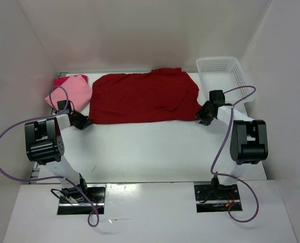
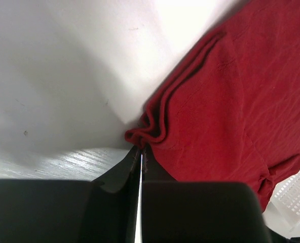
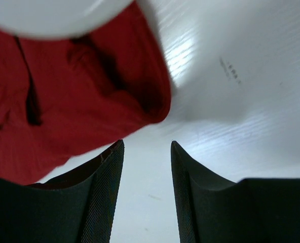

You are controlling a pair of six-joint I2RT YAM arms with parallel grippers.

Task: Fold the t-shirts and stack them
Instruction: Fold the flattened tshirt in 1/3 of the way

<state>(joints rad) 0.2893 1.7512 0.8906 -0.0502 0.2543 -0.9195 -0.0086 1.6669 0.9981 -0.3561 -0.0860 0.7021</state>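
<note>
white table (image 1: 155, 152), left hand (image 2: 141, 151) pinching crimson shirt (image 1: 140, 96)

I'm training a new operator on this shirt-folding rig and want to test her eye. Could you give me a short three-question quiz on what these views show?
1. True or false: the basket stands at the far right of the table.
2. The dark red shirt is: A) in the basket B) spread out on the table C) lifted clear of the table.
3. Fill in: the ___ end effector has open jaws.

Key: 1 true. 2 B. 3 right: the right end effector is open beside one near corner of the shirt, and the left end effector is shut on the other.
</note>
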